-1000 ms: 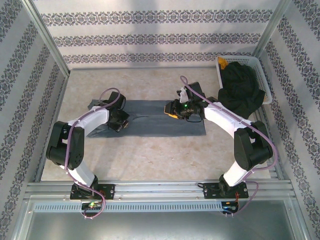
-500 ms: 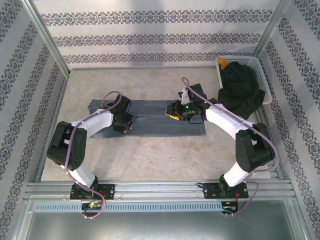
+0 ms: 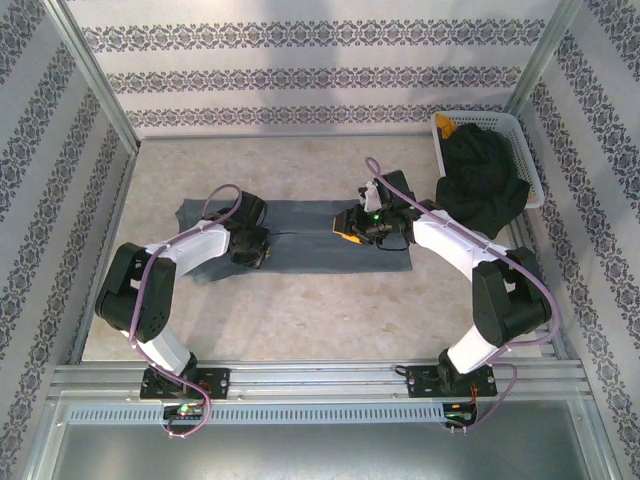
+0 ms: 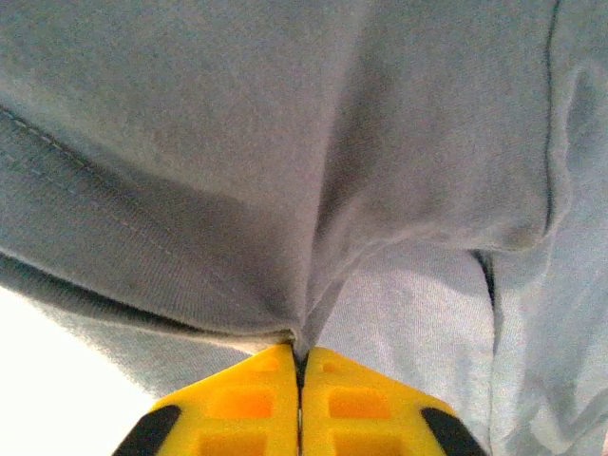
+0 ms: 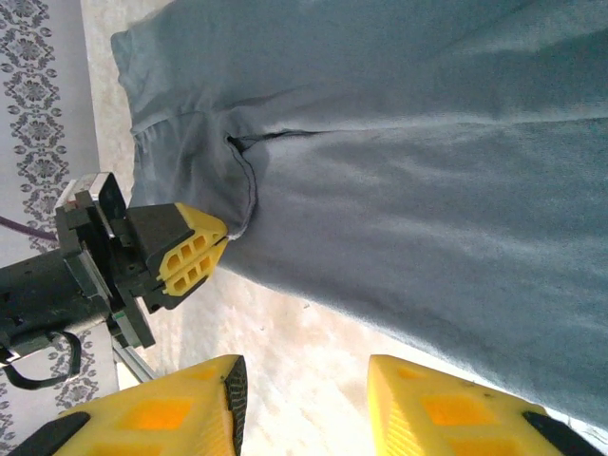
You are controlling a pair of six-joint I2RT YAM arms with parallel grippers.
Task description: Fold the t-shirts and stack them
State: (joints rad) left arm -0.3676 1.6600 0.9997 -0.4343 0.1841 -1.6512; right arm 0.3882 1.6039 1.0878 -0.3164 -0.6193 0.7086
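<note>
Folding the blue shirt (image 3: 300, 245), left gripper (image 4: 300, 353) pinched on its cloth, right gripper (image 5: 304, 380) apart, empty. Next, probably: lay fold flat, let go.

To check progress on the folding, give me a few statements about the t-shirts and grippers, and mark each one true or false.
1. The left gripper is shut on a fold of the blue-grey t-shirt. True.
2. The right gripper holds the black t-shirt. False: it stands open and empty by the blue-grey t-shirt.
3. The black t-shirt lies bunched in the white basket and spills over its rim. True.
4. The two t-shirts are stacked one on the other. False: they lie apart, the blue-grey one on the table and the black one in the basket.
</note>
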